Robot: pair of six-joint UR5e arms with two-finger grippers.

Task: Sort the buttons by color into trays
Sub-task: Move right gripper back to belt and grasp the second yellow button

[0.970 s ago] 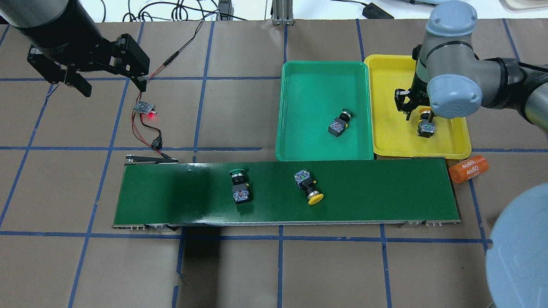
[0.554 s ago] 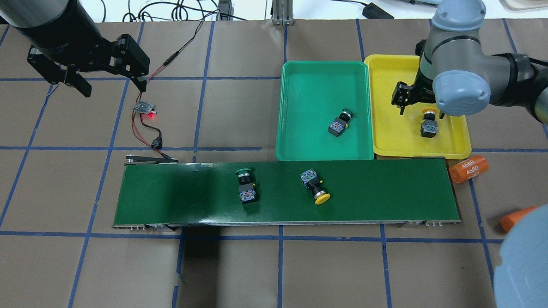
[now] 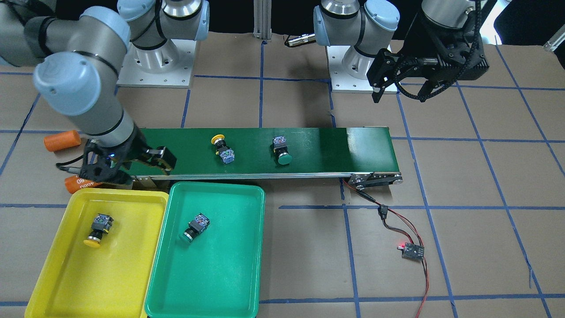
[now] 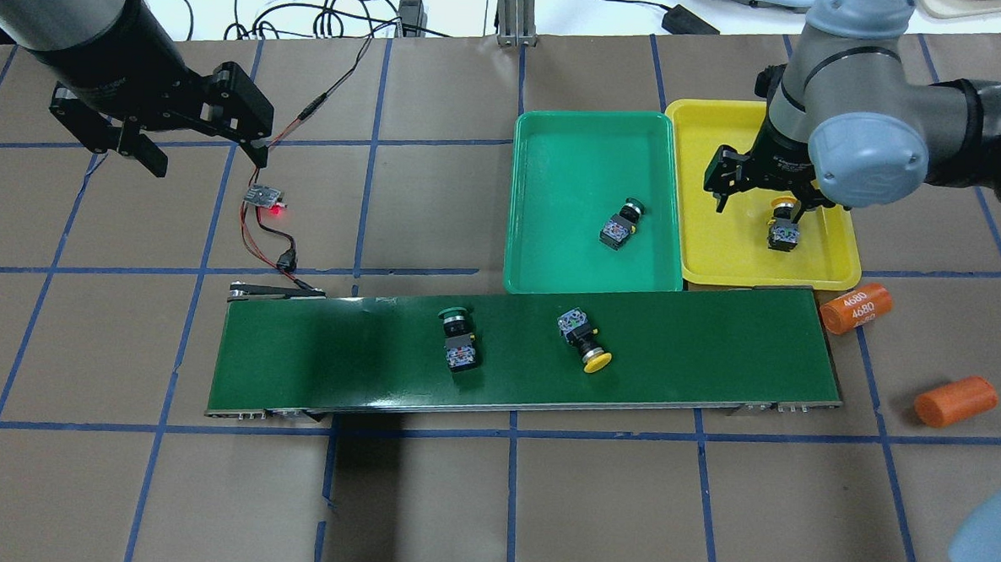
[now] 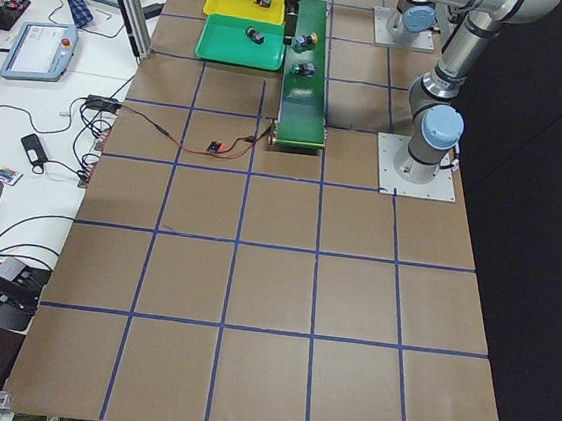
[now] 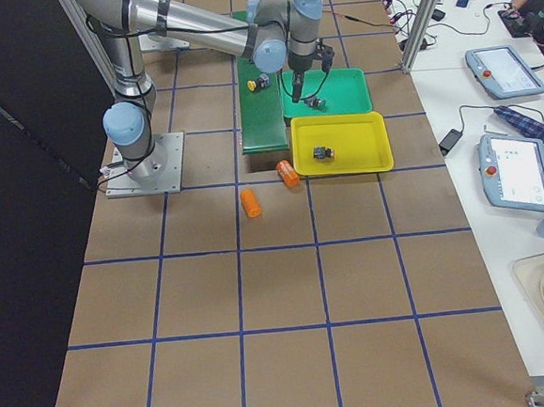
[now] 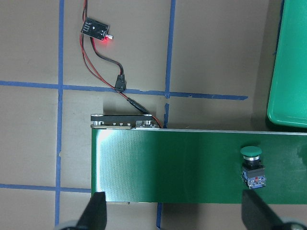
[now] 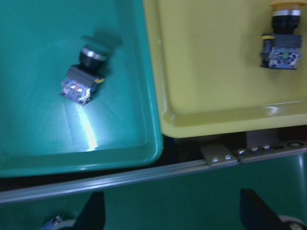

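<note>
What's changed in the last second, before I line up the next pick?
The right gripper, open, has pulled up off the tray's yellow button, which lies in the yellow tray. On the belt, the green button and the belt's yellow button rode toward the tray end. The left gripper and green tray are unchanged.

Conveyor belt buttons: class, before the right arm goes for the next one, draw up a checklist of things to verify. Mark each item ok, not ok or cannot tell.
1. Right gripper open and empty: ok.
2. Placed yellow button lying inside the yellow tray: ok.
3. Placed green button lying inside the green tray: ok.
4. Belt yellow button apart from belt green button, with room for fingers: ok.
5. Left gripper open and away from the conveyor belt: ok.
6. Conveyor belt at rest: not ok. Both belt buttons have shifted toward the robot's right within the last second.
</note>
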